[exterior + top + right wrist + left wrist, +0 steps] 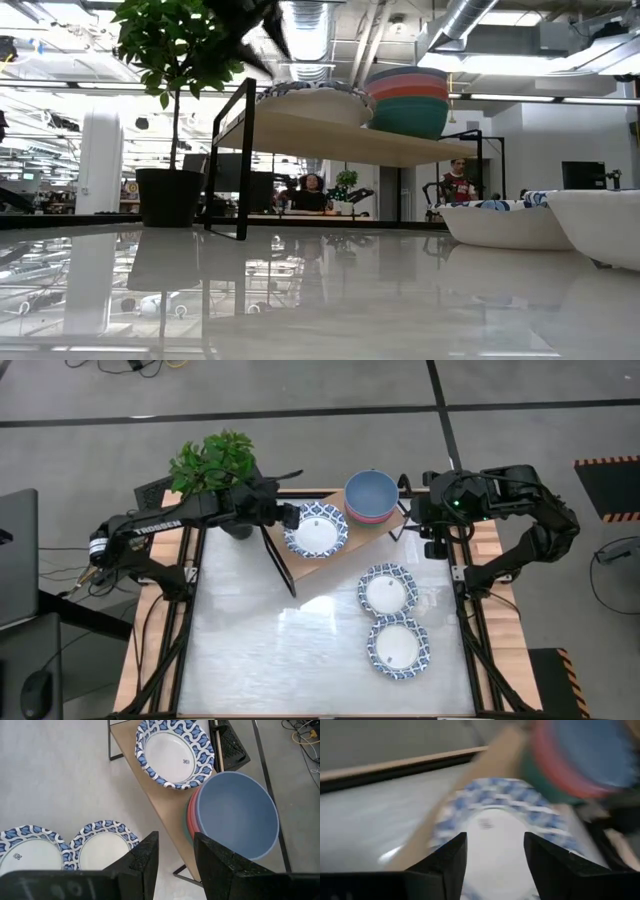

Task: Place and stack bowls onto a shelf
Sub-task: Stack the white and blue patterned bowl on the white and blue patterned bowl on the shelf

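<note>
Left tool [283, 515]: fingers spread, gripping nothing, moving above a round white bowl with a blue patterned rim [316, 529]. The left wrist view looks at a slant into that bowl between the parted fingers.

That bowl rests on the rectangular light-wood shelf with thin black end frames [300, 568], at its left end. Just beside it on the same board: a nested stack of plain bowls, blue on top [371, 493], pink-red under it, green at the bottom per the low view [410, 115].

Right tool [428, 515]: fingers also spread and empty, above the shelf's right end, near the stack.

On the whitish desk [250, 650], in front of the shelf: two more white bowls with blue patterned rims [388, 591] [398, 646], touching rim to rim, not stacked.

Potted green plant [212, 463] behind the left arm.

Judgement: task past halfway. Four bowls shelved; two left to lift and stack, likely onto the patterned bowl.
</note>
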